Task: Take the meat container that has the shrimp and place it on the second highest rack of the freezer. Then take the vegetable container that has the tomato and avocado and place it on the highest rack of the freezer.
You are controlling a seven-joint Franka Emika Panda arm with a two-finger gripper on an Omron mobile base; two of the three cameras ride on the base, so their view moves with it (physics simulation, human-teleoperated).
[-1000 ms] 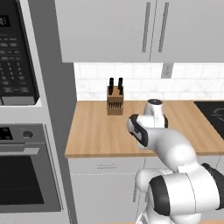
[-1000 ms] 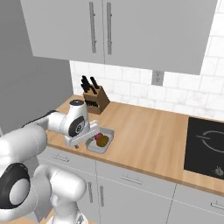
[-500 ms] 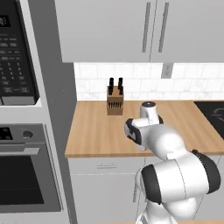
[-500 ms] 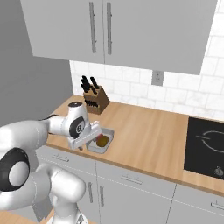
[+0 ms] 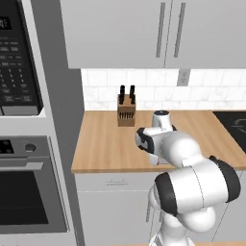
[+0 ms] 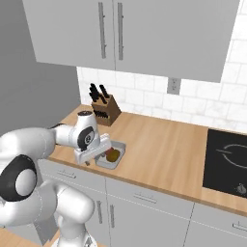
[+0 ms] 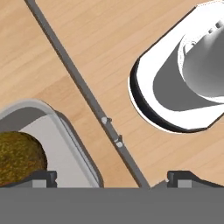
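The vegetable container is a shallow grey tray [image 6: 117, 150] near the counter's front edge. The olive-brown avocado [image 6: 113, 155] lies in it. In the hand view the tray [image 7: 72, 144] is at the lower left with the avocado [image 7: 19, 157] inside. The tomato is partly hidden behind my hand. My gripper [image 6: 89, 160] hangs open over the tray's near end, pointing down. In the hand view the gripper [image 7: 113, 178] has one fingertip over the tray and the other past the counter's edge, with the tray's rim between them. The shrimp container and the freezer are out of view.
A knife block [image 5: 126, 113] [image 6: 105, 107] stands at the back of the wooden counter [image 6: 164, 144]. A black cooktop [image 6: 226, 161] lies to the right. Wall cabinets [image 6: 125, 34] hang above. An oven column [image 5: 24, 144] rises at the left.
My hand has sunk a little toward the near end of the tray and the counter's front edge. Its jaws have stayed open. The tray has not moved.
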